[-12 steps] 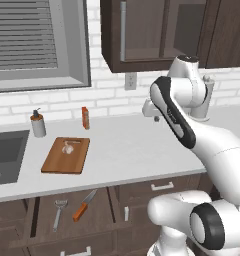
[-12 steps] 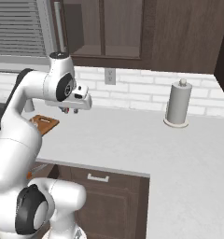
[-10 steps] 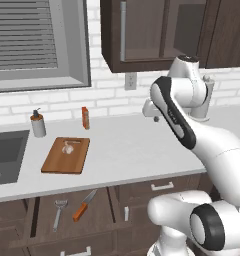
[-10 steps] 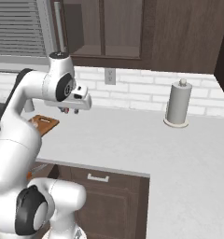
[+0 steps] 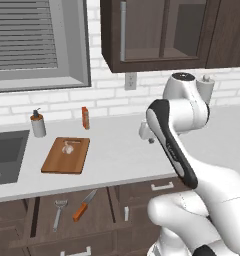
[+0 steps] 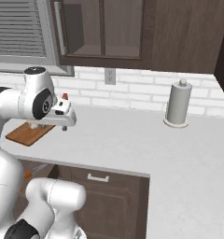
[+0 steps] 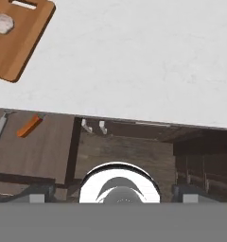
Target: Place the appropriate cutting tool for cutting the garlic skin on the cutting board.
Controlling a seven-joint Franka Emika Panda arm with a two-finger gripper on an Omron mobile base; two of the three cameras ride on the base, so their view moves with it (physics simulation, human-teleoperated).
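While the small orange-handled knife with the grey blade (image 5: 85,205) lies untouched in the open drawer, the approach has begun.
The white two-finger gripper (image 5: 145,133) hangs over the pale surface (image 5: 117,155), well right of the brown wooden cutting board (image 5: 65,155) where the small whitish garlic bulb (image 5: 69,149) sits; whether its fingers are open I cannot tell. Beside the knife lies an all-grey forked utensil (image 5: 57,213). Next, I judge, the arm must swing left and down into the drawer.
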